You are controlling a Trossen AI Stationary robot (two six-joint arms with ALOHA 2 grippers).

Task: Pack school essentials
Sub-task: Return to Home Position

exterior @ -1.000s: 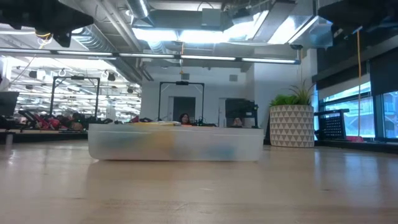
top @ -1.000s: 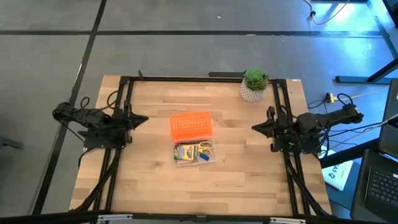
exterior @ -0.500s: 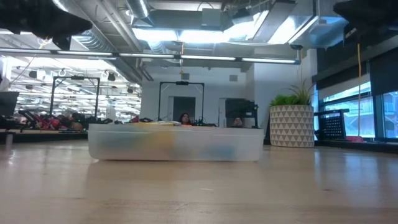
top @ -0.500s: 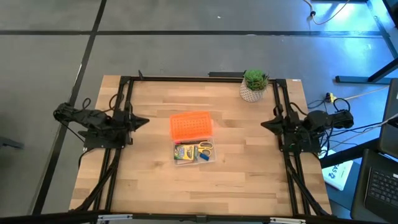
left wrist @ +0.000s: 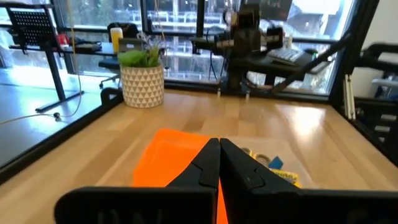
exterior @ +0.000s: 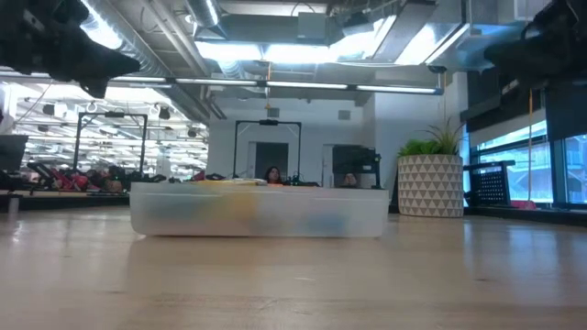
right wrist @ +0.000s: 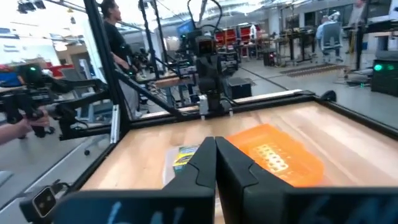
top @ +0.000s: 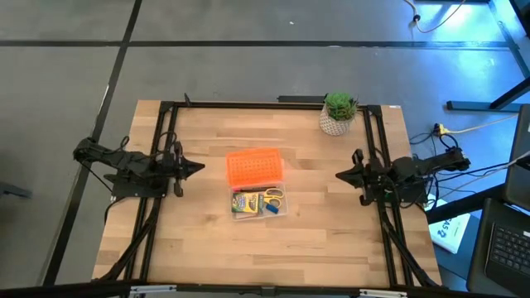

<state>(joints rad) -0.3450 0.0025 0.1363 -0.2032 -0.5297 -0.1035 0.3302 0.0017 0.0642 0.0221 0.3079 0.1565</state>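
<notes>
A clear plastic case [top: 259, 203] sits flat on the middle of the table, and in the low view the case [exterior: 257, 211] shows side-on. Inside it lie yellow-handled scissors [top: 272, 196], a green-and-yellow crayon box [top: 246, 201] and a small blue piece [top: 270, 210]. The pink pad does not show. The orange lid [top: 254, 167] lies flat on the table against the case's far side. My left gripper [top: 199, 168] hovers shut left of the lid [left wrist: 171, 155]. My right gripper [top: 338, 175] hovers shut right of the case, and its wrist view shows the lid [right wrist: 277, 152] and crayon box [right wrist: 182, 157].
A small potted green plant [top: 339, 113] stands near the table's far right corner. Black frame rails [top: 248, 104] run along the far, left and right edges. Bare wood lies between each gripper and the case, and along the near side. A person [right wrist: 115, 31] stands beyond the table.
My left gripper has crept toward the case and a little toward the near edge. My right gripper pulled back toward the right edge, then came out again toward the case. The case, lid and contents have stayed put.
</notes>
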